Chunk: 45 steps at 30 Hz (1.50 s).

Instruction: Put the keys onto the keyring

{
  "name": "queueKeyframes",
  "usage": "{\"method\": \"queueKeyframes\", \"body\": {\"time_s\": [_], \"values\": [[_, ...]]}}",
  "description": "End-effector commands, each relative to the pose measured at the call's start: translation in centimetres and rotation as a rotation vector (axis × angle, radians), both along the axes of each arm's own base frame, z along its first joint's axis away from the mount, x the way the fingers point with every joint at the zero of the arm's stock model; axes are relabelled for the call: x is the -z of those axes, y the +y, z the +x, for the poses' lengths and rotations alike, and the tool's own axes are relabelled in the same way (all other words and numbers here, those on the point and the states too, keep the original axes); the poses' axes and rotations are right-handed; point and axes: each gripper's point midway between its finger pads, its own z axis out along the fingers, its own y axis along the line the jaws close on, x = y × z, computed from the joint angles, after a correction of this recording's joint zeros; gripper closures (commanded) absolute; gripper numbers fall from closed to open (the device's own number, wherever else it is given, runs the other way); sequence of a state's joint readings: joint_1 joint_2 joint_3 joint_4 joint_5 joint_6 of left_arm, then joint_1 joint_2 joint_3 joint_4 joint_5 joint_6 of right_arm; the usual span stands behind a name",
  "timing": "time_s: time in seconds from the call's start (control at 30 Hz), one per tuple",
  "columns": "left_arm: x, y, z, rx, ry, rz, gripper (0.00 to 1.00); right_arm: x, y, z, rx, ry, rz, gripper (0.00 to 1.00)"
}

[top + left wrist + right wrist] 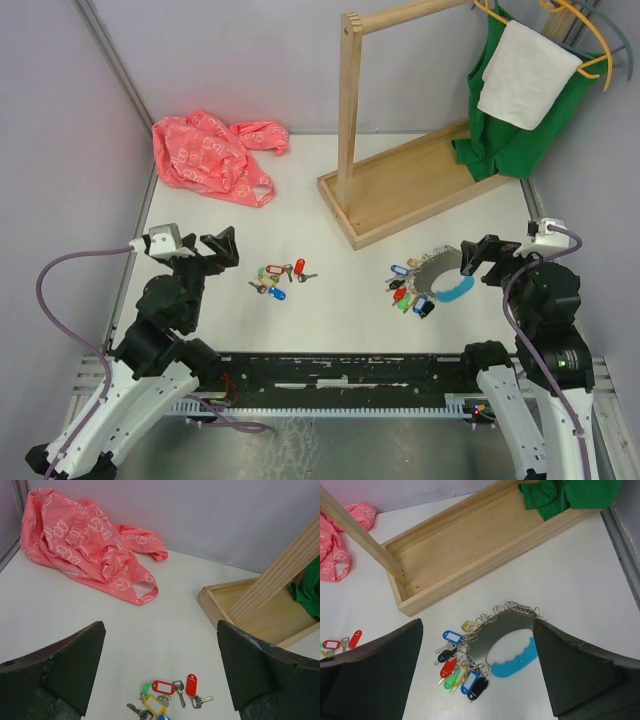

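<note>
Left end effector [226, 251] and right end effector [476, 264] gape wide; green cloth [560, 497] hangs over wooden tray [470, 545].

Top cam sits high up behind the arms [150, 335] and looks down and forward, so it gets the whole table [330, 205] out to the back wall [300, 60], from fairly far off. Left wrist cam is raised, peering forward between the fingers of the left gripper [160, 627] toward the bag [85, 545] in the far left corner. Right wrist cam tilts steeply down through the right gripper [477, 625], close over the keyring [507, 647]. All three catch the loose keys [340, 642], the bag and the rack [470, 545] base. Only top and right wrist share the keyring.
</note>
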<state>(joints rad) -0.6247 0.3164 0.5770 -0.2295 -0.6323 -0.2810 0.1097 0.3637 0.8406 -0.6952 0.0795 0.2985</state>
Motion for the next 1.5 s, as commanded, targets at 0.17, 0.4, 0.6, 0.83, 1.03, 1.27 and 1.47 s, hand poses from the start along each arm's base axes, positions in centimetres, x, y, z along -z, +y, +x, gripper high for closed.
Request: {"method": "queueKeyframes", "body": {"time_s": [0.17, 0.4, 0.6, 0.83, 1.03, 1.27, 1.47], "values": [[-1.2, -0.1, 0.2, 0.009, -0.024, 0.009, 0.01, 0.7, 0.4, 1.3, 0.002, 0.029, 0.034, 0.00], [-1.1, -0.5, 0.3, 0.024, -0.017, 0.013, 0.01, 2.4, 2.1, 2.8, -0.066, 0.102, 0.070, 0.00], [-0.8, -1.3, 0.6, 0.065, -0.003, 0.028, 0.01, 4.4, 4.2, 4.2, -0.175, 0.179, 0.088, 0.00], [0.1, -3.4, 1.1, 0.159, 0.055, 0.069, 0.01, 8.7, 7.9, 7.8, -0.320, 0.324, 0.183, 0.00], [1.1, -4.7, 1.6, 0.213, 0.108, 0.092, 0.01, 13.0, 10.9, 10.9, -0.384, 0.423, 0.177, 0.00], [1.8, -5.3, 2.0, 0.245, 0.142, 0.105, 0.01, 17.6, 15.2, 14.2, -0.447, 0.527, 0.136, 0.00], [2.0, -5.5, 2.2, 0.259, 0.149, 0.102, 0.01, 19.6, 17.7, 17.2, -0.455, 0.534, 0.157, 0.00]]}}
